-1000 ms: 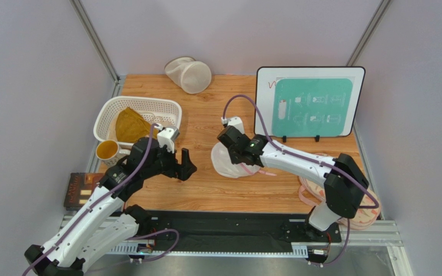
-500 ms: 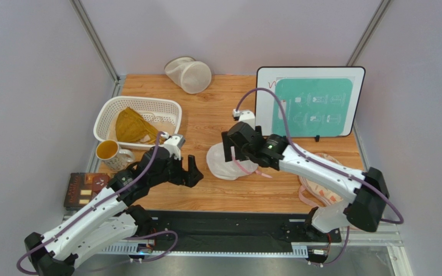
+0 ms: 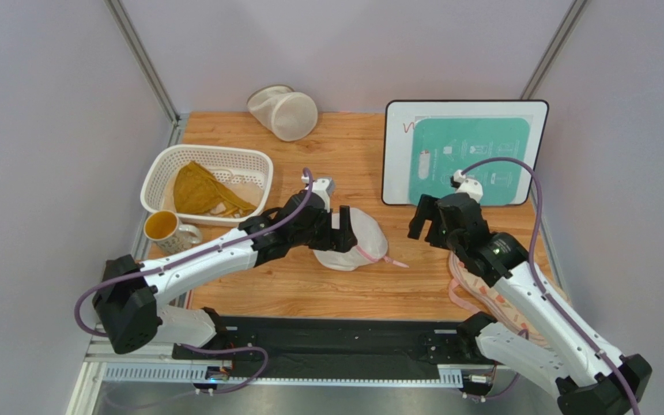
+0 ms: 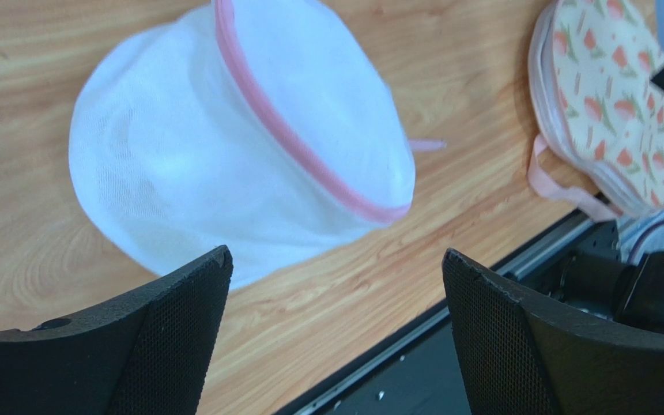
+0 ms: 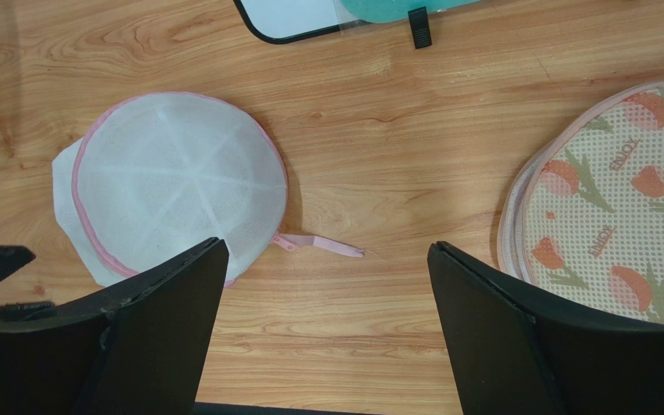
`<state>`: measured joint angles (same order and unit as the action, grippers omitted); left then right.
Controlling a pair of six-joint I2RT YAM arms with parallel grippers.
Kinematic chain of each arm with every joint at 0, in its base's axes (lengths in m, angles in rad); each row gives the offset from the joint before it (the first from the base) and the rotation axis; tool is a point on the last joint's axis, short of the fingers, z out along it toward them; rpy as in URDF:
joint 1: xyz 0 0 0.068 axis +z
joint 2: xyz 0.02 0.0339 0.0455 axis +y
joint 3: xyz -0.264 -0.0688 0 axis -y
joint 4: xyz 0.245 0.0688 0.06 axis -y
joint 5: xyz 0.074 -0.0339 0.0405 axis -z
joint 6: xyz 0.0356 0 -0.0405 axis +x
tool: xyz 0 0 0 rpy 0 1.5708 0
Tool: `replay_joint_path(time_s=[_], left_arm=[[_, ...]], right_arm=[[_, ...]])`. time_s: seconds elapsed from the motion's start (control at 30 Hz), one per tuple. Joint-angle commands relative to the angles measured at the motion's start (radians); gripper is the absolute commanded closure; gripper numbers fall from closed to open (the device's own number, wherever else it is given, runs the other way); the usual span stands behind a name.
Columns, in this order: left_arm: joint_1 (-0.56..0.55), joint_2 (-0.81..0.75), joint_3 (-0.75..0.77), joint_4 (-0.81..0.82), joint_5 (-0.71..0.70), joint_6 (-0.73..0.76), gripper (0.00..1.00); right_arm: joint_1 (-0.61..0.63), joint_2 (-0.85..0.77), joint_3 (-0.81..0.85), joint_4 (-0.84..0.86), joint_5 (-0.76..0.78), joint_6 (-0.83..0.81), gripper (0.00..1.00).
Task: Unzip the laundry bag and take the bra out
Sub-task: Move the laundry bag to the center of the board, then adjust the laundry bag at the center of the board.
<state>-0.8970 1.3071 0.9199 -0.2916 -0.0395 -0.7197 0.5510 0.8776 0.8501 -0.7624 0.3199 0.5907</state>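
Note:
The laundry bag (image 3: 360, 244) lies mid-table, a round white mesh dome with pink trim (image 4: 292, 143) and a pink zipper pull (image 5: 325, 246) pointing right. My left gripper (image 3: 341, 233) reaches its left side and stands open; in the left wrist view the gripper (image 4: 335, 253) has only bare wood between its fingers, and the bag (image 4: 240, 147) lies just beyond the tips. My right gripper (image 3: 428, 232) hangs open to the right of the bag, apart from it. In the right wrist view the gripper (image 5: 327, 245) is high over the bag (image 5: 180, 181) and the pull. The bra is hidden.
A white basket (image 3: 214, 150) holding a mustard garment (image 3: 197, 190) sits at the left, with a mug (image 3: 164, 226) in front. A cream mesh cylinder (image 3: 285, 112) lies at the back, beside a framed board (image 3: 464, 154). A floral pouch (image 5: 612, 199) lies near the right edge.
My right gripper opened, let go of the laundry bag and drew back to the right. My left arm swung right to the bag's left side, jaws still open.

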Motion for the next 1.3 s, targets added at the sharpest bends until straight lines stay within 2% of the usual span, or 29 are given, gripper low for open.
replay_joint_path(time_s=[0.0, 0.13, 0.37, 0.57, 0.6, 0.67, 0.7, 0.87, 0.9, 0.97, 1.1, 1.13, 1.27], left_arm=[[-0.005, 0.052, 0.074, 0.066, -0.050, -0.050, 0.03], [-0.005, 0.173, 0.144, 0.040, -0.043, -0.050, 0.04], [-0.005, 0.253, 0.165, 0.005, -0.118, -0.049, 0.05], [-0.003, 0.322, 0.200, 0.034, -0.119, -0.052, 0.14], [-0.003, 0.331, 0.207, 0.032, -0.119, -0.050, 0.17], [-0.003, 0.339, 0.206, 0.045, -0.126, -0.053, 0.31], [-0.003, 0.339, 0.198, 0.048, -0.131, -0.053, 0.41], [0.007, 0.304, 0.174, 0.057, -0.122, -0.020, 0.74], [0.012, 0.290, 0.162, 0.057, -0.114, 0.002, 0.86], [0.026, 0.268, 0.140, 0.065, -0.083, 0.028, 1.00], [0.085, 0.157, 0.030, 0.092, 0.033, 0.084, 1.00], [0.124, 0.129, 0.005, 0.106, 0.126, 0.082, 1.00], [0.217, -0.011, -0.101, 0.149, 0.306, 0.075, 1.00]], right_arm=[[-0.026, -0.049, -0.026, 0.017, -0.053, 0.001, 0.07], [-0.034, -0.045, -0.049, 0.018, -0.067, 0.009, 0.07], [-0.033, -0.120, -0.091, 0.028, -0.105, 0.015, 0.07], [-0.034, -0.134, -0.126, 0.026, -0.130, 0.009, 0.08], [-0.036, -0.140, -0.129, 0.028, -0.137, 0.009, 0.08], [-0.034, -0.160, -0.140, 0.023, -0.142, 0.012, 0.08], [-0.034, -0.166, -0.143, 0.023, -0.146, 0.014, 0.08], [-0.034, -0.166, -0.166, 0.032, -0.163, 0.011, 0.08], [-0.034, -0.161, -0.172, 0.038, -0.174, 0.011, 0.08], [-0.034, -0.150, -0.190, 0.067, -0.197, 0.009, 0.08], [-0.034, -0.154, -0.232, 0.149, -0.301, 0.037, 0.08], [-0.034, -0.154, -0.243, 0.196, -0.324, 0.040, 0.08], [-0.034, -0.150, -0.307, 0.351, -0.447, 0.076, 0.09]])
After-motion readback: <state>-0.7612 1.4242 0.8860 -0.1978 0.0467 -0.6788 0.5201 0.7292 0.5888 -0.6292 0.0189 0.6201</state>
